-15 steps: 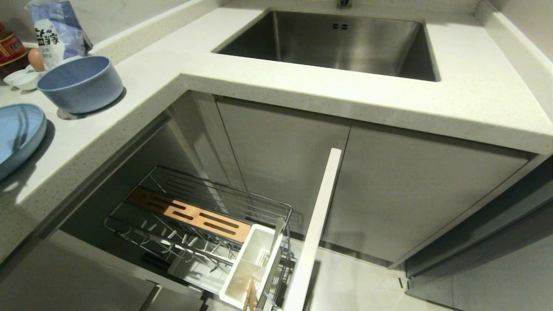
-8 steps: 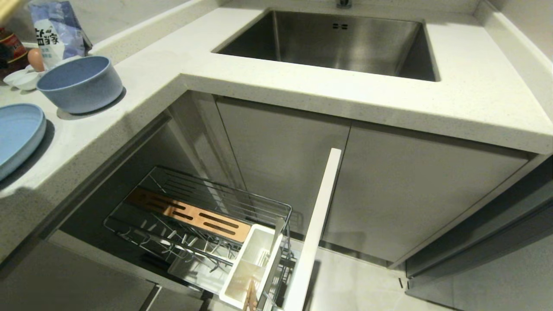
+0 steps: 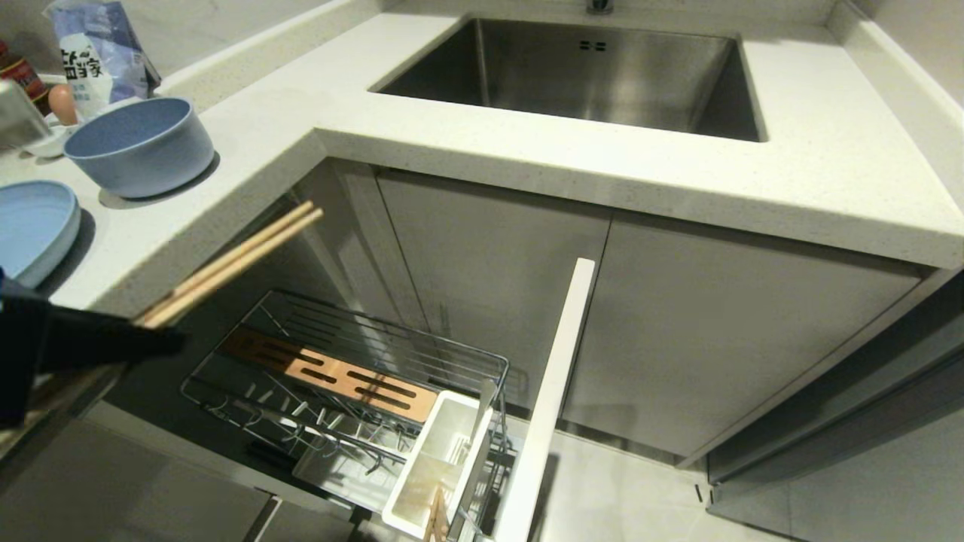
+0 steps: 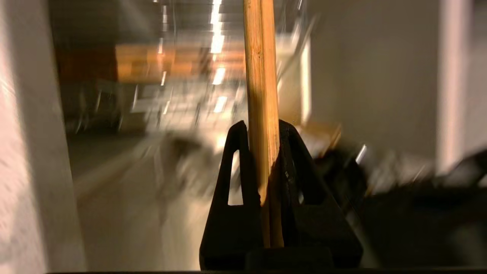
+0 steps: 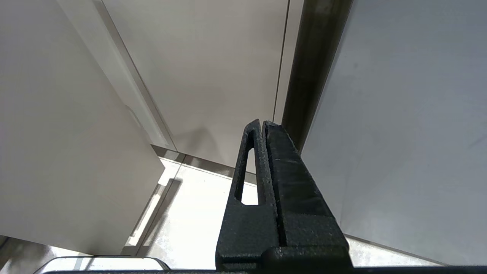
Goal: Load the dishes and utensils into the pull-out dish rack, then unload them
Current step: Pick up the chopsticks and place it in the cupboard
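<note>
Wooden chopsticks [image 3: 233,263] paired, slanting above open chrome dish rack [image 3: 354,391]

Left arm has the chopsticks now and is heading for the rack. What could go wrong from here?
1. The left gripper pinches the chopsticks near the middle, so they could pivot or slip out.
2. Their tips point toward the cabinet face under the countertop and might knock its edge on the way down.
3. The utensil caddy opening is narrow, so they may miss and drop into the dish rack.
</note>
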